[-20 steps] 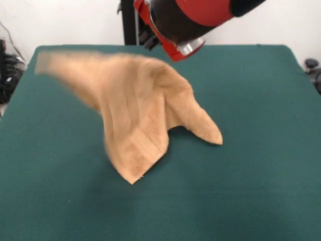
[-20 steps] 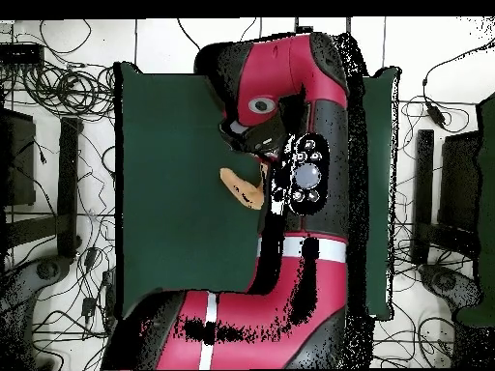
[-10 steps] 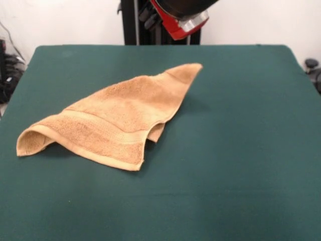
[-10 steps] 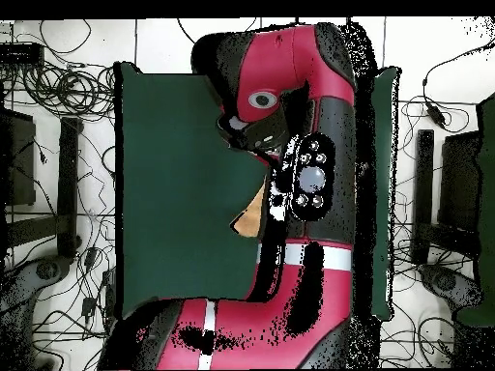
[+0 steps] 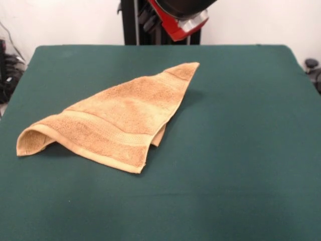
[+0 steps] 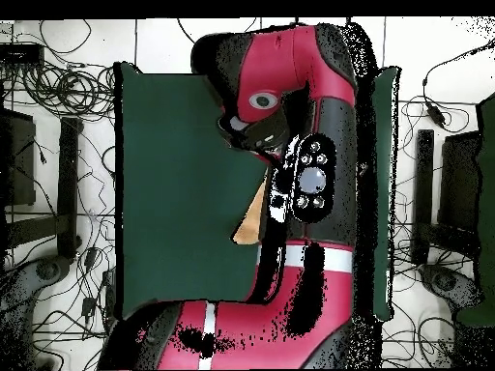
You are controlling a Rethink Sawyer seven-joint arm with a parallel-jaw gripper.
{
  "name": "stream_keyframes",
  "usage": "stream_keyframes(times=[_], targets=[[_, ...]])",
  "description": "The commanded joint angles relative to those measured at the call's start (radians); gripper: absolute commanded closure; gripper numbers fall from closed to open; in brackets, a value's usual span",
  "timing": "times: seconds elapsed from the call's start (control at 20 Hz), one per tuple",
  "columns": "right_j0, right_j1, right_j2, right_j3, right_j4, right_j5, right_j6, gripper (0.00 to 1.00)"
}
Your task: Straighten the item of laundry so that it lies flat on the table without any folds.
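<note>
Towel (image 5: 118,118) lying on green surface (image 5: 241,150), left of centre in front view, doubled over into a rough triangle. One corner pointing to about 1 o'clock toward the pedestal, a rounded fold bulging open at about 8 o'clock, a squared corner at about 5 o'clock. Woven border band running along the near edge; a second layer peeking out beneath at the right side. In overhead view, only a small tan sliver (image 6: 253,220) showing beside the arm (image 6: 290,106), the rest hidden under it.

End effector: red and black arm housing and dark gripper fingers visible at the top edge in front view; cannot tell whether released or clenched. Apparently clear of the cloth.

Handling, as a judgement: soft, light terry, limp and prone to drape or re-fold when lifted; grippy on the felt-like top, so dragging likely to bunch. Best hold probably at the top layer's squared corner near 5 o'clock, peeling it back away from the fold. Not yet flat.
</note>
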Motion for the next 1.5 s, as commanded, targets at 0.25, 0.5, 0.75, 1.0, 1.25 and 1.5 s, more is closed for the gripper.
stream_keyframes(times=[0.25, 0.5, 0.75, 1.0, 1.25, 1.5], targets=[[-0.035, 0.002, 0.098, 0.393, 0.029, -0.65, -0.162, 1.0], [-0.033, 0.02, 0.09, 0.381, 0.021, -0.696, -0.182, 1.0], [-0.037, 0.038, 0.09, 0.363, 0.018, -0.732, -0.213, 1.0], [-0.081, 0.056, 0.137, 0.4, 0.062, -0.857, -0.174, 1.0], [-0.106, 0.1, 0.185, 0.418, 0.101, -0.977, -0.118, 1.0], [-0.119, 0.138, 0.201, 0.417, 0.115, -1.067, -0.112, 1.0]])
